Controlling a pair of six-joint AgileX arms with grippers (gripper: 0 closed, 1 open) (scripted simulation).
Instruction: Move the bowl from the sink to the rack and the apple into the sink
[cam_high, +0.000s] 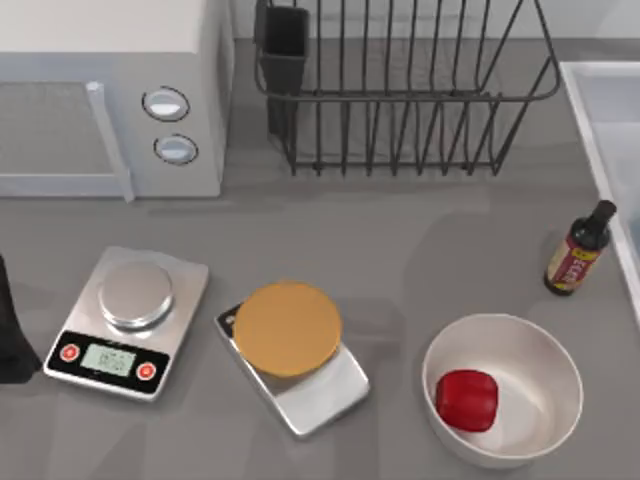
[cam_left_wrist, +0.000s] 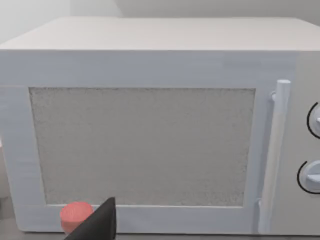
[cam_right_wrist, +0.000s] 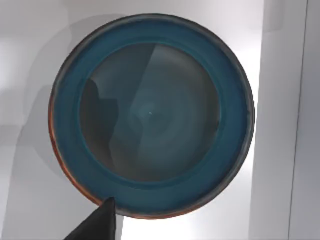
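One black wire rack (cam_high: 400, 90) stands empty at the table's back, the sink (cam_high: 610, 130) lies at the right edge, the teal bowl (cam_right_wrist: 150, 115) sits on a pale surface beneath the right gripper (cam_right_wrist: 97, 222), whose grip I cannot tell, and the apple (cam_high: 467, 400) rests in a white bowl (cam_high: 545, 350).

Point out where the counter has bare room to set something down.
Free: the grey strip between the microwave, the rack and the two scales; also between rack and white bowl. Crowded: the front row, and by the bottle and sink.
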